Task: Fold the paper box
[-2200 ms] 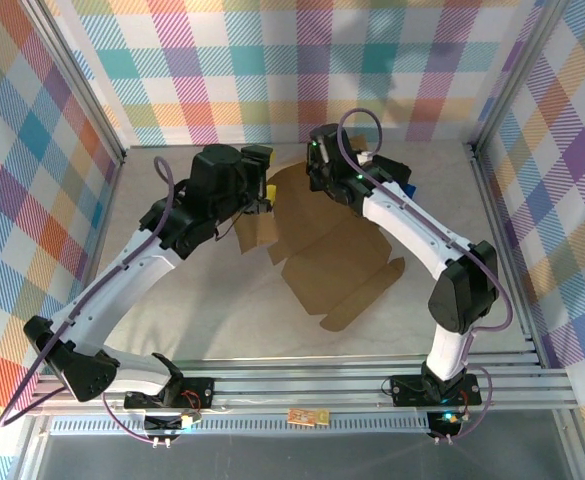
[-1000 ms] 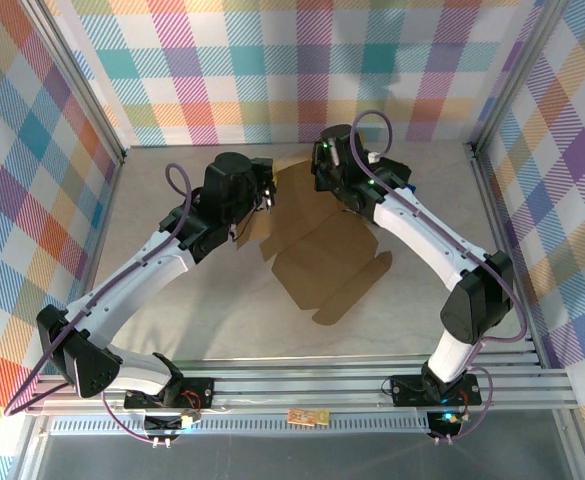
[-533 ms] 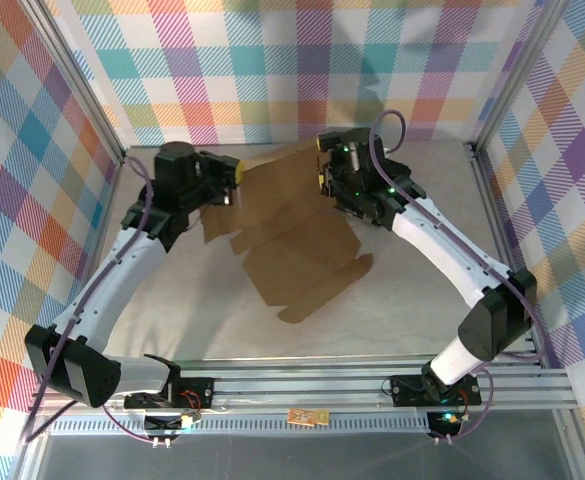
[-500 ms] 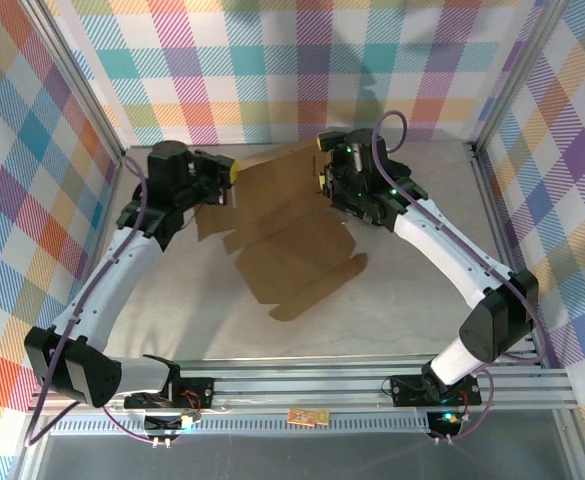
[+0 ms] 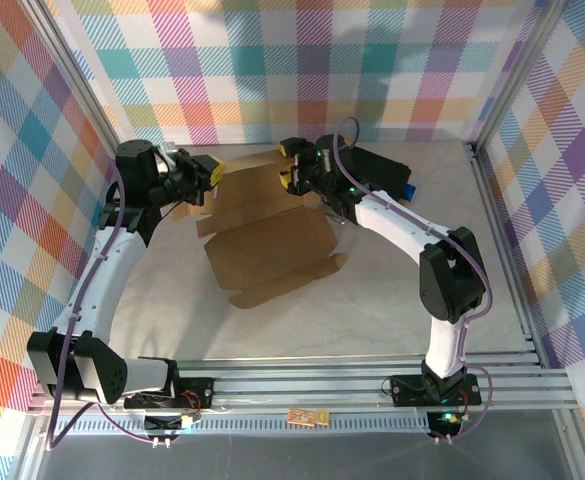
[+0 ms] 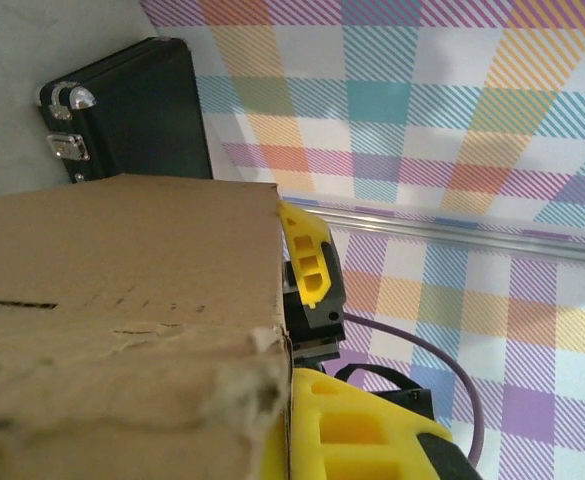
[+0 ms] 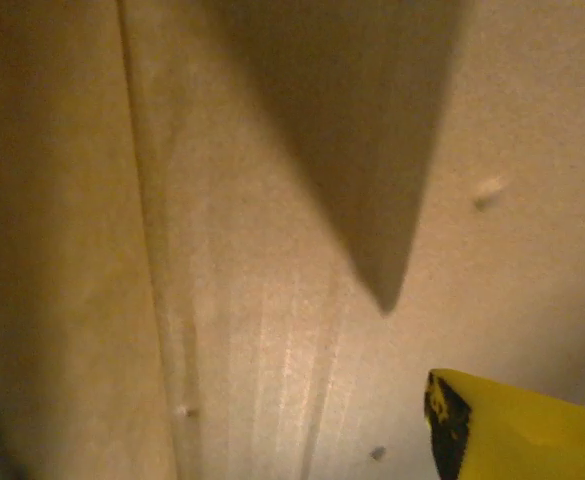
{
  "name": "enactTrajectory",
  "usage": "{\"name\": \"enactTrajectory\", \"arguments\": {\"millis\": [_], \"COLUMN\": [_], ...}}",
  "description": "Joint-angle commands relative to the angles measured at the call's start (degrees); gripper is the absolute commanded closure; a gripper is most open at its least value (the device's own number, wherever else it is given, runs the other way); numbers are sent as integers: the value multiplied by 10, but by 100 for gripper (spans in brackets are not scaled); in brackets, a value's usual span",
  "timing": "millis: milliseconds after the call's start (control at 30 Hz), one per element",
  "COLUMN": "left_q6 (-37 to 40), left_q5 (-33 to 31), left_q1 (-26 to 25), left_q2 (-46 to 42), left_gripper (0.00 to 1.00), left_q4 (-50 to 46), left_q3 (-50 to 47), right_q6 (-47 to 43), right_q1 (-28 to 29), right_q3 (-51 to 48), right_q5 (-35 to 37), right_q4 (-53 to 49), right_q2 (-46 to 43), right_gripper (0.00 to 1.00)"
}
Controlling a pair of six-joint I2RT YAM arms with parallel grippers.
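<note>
Left claw (image 5: 210, 171) pinches a corner of the paper box (image 5: 267, 240); right claw (image 5: 290, 167) parted at its edge.

High rear overview, both wrist cameras tight against paper box (image 5: 272, 245)

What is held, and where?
The left gripper pinches the paper box at its far left edge. The right gripper is by the far right edge; a hold cannot be told.

Paper box (image 5: 267, 245) farther left than before.
</note>
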Motion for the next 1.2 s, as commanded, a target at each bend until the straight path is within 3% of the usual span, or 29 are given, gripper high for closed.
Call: {"name": "enactTrajectory", "arguments": {"millis": [0, 333, 533, 633, 767, 900, 1033, 1167], "left_q6": [16, 28, 37, 43, 48, 47, 44, 45], "left_q5": [40, 41, 42, 40, 40, 41, 42, 43], "left_q1": [4, 9, 10, 10, 11, 10, 10, 10], "left_q2": [7, 28, 39, 39, 39, 39, 40, 37], "left_gripper": [100, 100, 100, 100, 100, 100, 100, 100], "left_q4": [29, 27, 16, 7, 2, 6, 10, 6], "left_q3": [1, 6, 23, 23, 20, 20, 21, 22], "right_q6": [19, 43, 60, 64, 66, 62, 62, 59], "right_q1": [2, 8, 9, 9, 9, 10, 13, 16], "right_q3": [18, -2, -2, 2, 5, 15, 19, 14], "right_q5": [9, 32, 41, 43, 45, 37, 37, 49], "right_q4": [80, 90, 102, 97, 89, 78, 77, 88], "right_q2": [6, -10, -6, -12, -22, -18, -8, -6], "right_gripper": [41, 63, 84, 82, 70, 70, 77, 94]}}
